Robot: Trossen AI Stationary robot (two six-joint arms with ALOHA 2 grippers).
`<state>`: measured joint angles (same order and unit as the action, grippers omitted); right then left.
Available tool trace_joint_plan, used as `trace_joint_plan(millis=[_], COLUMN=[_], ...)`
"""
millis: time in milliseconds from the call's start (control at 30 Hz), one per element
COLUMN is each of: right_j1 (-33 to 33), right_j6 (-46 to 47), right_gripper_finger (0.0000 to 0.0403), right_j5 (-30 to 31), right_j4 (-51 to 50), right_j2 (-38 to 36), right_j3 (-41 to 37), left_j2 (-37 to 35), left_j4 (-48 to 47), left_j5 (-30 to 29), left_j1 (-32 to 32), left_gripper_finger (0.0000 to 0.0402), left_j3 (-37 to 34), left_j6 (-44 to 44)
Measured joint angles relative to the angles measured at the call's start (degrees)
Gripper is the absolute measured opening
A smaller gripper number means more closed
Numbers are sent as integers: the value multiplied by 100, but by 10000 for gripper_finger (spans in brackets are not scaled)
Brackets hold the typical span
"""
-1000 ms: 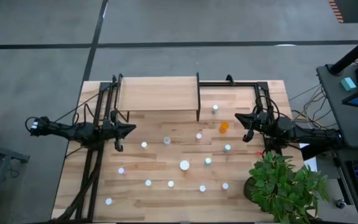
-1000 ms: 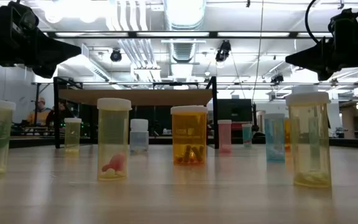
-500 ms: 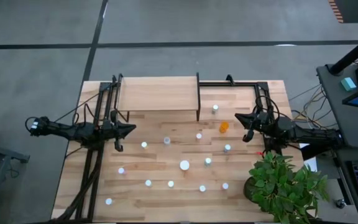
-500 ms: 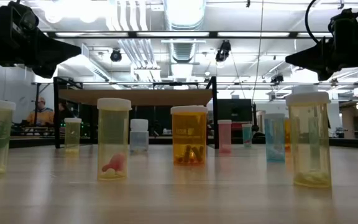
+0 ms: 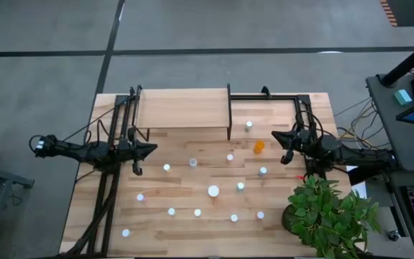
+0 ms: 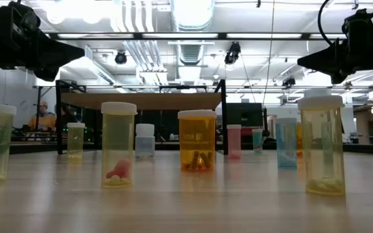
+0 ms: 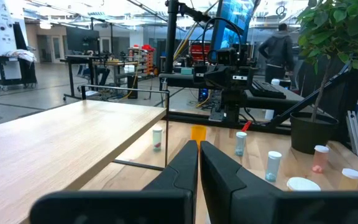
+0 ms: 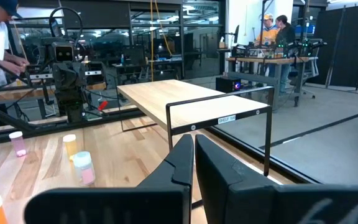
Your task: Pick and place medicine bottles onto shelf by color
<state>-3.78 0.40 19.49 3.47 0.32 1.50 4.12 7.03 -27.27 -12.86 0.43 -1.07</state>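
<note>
2 arms wait over the surface (image 5: 157,223), one at each side edge. The left claw (image 5: 152,150) hangs above the left part with its fingers pressed together, holding nothing. The right claw (image 5: 277,135) hangs above the right part, fingers also pressed together and empty.

The shelf (image 5: 182,108) stands at the far edge of the surface, its light board bare on top; 1 black frame continues from it toward the far right corner. Looking down, I count 14 medicine bottles (image 5: 213,191) standing upright on the surface, all apart from one another. 1 is the orange bottle (image 5: 259,147), just in front of the right claw's tips. 1 pale-capped bottle stands under the black frame near the far edge. 1 wider white cap sits near the middle. The others spread toward the near edge.

1 green potted plant (image 5: 329,216) stands at the near right corner.
</note>
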Motion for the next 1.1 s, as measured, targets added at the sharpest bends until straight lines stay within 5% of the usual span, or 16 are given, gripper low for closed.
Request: trace_joint_plan(millis=[967,1100], right_j1=[-1,0], right_j6=[14,1149], right_gripper_finger=[9,9], right_j5=[-2,-49], right_j4=[1,333], right_j2=[0,25], right_j3=[0,0], left_j2=[0,0], left_j4=[-2,-1], left_j5=[0,0], left_j1=[-2,-1], left_gripper_finger=[0,0], left_j3=[-2,-1], left_j6=[1,0])
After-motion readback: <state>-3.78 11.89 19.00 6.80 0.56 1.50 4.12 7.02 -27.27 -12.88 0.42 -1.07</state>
